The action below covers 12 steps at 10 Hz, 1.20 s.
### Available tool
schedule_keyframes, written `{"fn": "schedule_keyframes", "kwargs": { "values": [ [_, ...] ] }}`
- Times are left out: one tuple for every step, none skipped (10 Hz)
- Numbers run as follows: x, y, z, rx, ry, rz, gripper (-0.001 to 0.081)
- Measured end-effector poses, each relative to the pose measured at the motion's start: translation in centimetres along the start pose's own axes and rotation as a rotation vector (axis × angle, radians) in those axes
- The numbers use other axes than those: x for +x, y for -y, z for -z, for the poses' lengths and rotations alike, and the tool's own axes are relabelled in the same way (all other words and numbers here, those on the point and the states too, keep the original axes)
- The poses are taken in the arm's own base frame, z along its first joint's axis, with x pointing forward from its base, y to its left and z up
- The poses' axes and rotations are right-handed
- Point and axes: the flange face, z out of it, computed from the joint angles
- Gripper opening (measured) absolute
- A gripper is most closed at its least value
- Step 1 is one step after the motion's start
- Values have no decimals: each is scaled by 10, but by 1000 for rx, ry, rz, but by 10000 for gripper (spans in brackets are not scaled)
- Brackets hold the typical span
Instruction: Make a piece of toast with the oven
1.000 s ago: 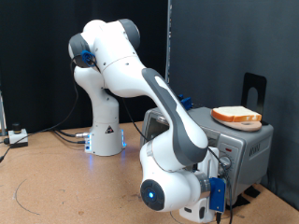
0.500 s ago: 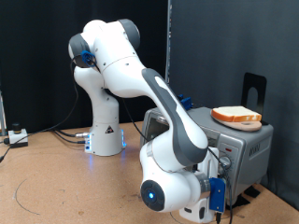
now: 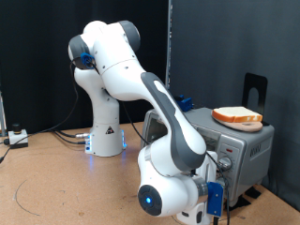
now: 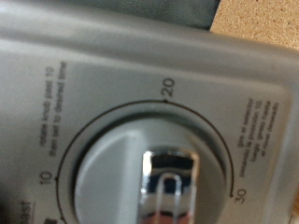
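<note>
In the exterior view the white arm (image 3: 122,66) rises at the left and bends down toward the bottom middle, where its hand is pressed close to the front of the oven (image 3: 239,150); the gripper itself is hidden, so I cannot tell how its jaws stand. The wrist view shows only a timer knob (image 4: 154,177) (marks 10, 20, 30). At the right, the piece of toast (image 3: 236,116) lies on top of the oven.
</note>
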Motion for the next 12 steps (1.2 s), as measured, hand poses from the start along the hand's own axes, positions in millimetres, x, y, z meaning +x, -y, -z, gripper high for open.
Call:
{"fn": "schedule_keyframes", "kwargs": {
  "values": [
    [0, -1, 0, 2, 0, -1, 790],
    [0, -2, 1, 5, -2, -3, 805],
    [1, -3, 4, 8, -9, -2, 805],
    [1, -4, 8, 13, -18, -1, 807],
    [1, -6, 14, 19, -26, -3, 807],
    [0, -8, 18, 23, -31, -5, 807],
    [0, -9, 20, 26, -31, -6, 807],
    [0, -8, 20, 28, -26, -3, 807],
    [-1, -7, 19, 29, -19, 4, 807],
    [-1, -4, 18, 30, -15, 17, 807],
    [0, 0, 16, 30, -14, 24, 807],
    [0, 3, 16, 29, -14, 30, 807]
  ]
}}
